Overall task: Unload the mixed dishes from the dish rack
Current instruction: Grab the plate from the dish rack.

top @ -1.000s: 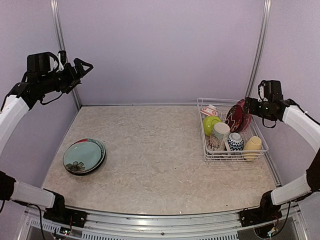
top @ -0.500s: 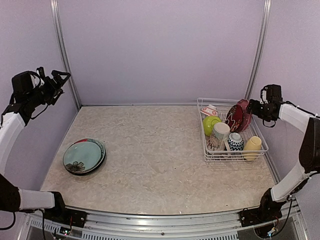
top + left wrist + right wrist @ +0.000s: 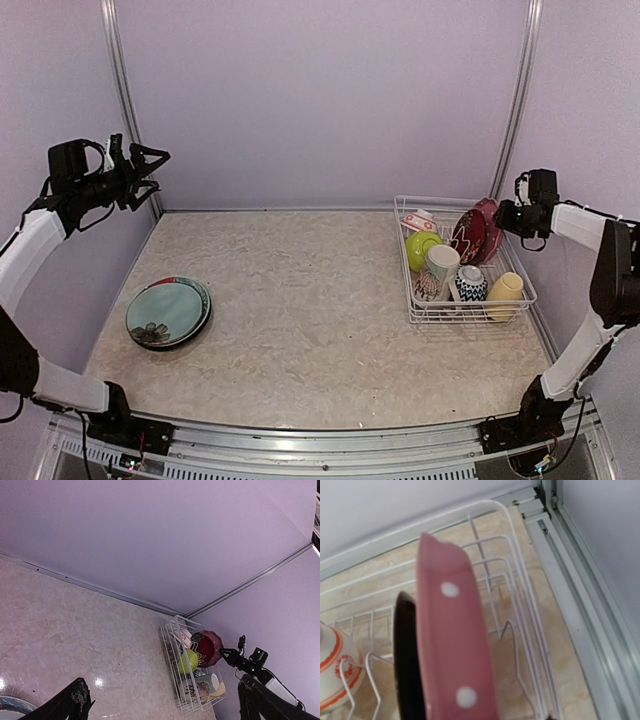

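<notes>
You're on the pink dotted plate (image 3: 470, 236), its rim just ahead of your right gripper (image 3: 506, 216), fingers unreadable; left gripper (image 3: 155, 168) gapes idle; next, pinch that rim and lift it off the rack (image 3: 440, 318).

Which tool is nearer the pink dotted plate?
Right. The right tool sits by the rim of the pink dotted plate; the left tool hangs high across the table.
</notes>
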Available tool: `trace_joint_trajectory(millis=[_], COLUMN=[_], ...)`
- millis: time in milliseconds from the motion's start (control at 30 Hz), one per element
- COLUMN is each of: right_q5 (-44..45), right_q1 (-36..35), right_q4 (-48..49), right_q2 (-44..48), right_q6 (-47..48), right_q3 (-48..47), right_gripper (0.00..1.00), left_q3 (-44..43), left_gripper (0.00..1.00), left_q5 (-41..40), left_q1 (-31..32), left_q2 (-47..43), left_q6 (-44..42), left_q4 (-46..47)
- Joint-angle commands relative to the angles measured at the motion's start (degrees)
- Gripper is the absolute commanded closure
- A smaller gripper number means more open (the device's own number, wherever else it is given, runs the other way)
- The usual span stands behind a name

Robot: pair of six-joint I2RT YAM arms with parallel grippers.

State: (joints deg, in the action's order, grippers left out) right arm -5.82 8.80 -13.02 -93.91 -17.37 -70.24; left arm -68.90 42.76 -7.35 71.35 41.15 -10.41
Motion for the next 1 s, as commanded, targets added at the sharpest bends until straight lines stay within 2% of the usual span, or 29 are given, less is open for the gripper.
trace_joint_trajectory(millis=[0, 100, 300, 567, 800, 867, 967], right_q5=[-0.5, -1.0, -1.45, -2.74, -4.07, -4.0, -1.35], right_q1=[0.71, 0.69, 0.72, 0.67, 0.58, 0.37, -0.15], right_q4=[1.65, 2.08, 2.79, 4.71, 5.27, 5.13, 3.31], right_q2=[-2.47, -3.52, -5.88, -6.78, -8.02, -8.21, -7.58], right_q6=[0.68, 0.98, 1.57, 1.33, 0.49, 0.59, 0.95], right_q3=[-2.04, -2.73, -3.5, -1.71, -1.93, -2.24, -2.98], right_gripper=[0.52, 0.56, 0.53, 0.61, 0.58, 0.65, 0.84], left_q3=[-1.73, -2.52, -3.52, -5.1, -5.18, -5.18, -5.42], left_gripper=[0.01, 0.01, 0.01, 0.01, 0.01, 0.01, 0.01], left_q5=[3.68, 3.19, 4.11, 3.91, 3.71, 3.65, 2.37], left_q1=[3.38, 5.51, 6.94, 9.45, 9.54, 9.76, 10.34], left_q2=[1.6, 2.42, 3.79, 5.9, 5.68, 5.57, 5.34], left_q6=[-2.8, -4.23, -4.33, -5.68, -5.69, -5.79, -6.55], left_q4=[-1.03, -2.58, -3.99, -7.25, -7.61, -7.65, -8.58])
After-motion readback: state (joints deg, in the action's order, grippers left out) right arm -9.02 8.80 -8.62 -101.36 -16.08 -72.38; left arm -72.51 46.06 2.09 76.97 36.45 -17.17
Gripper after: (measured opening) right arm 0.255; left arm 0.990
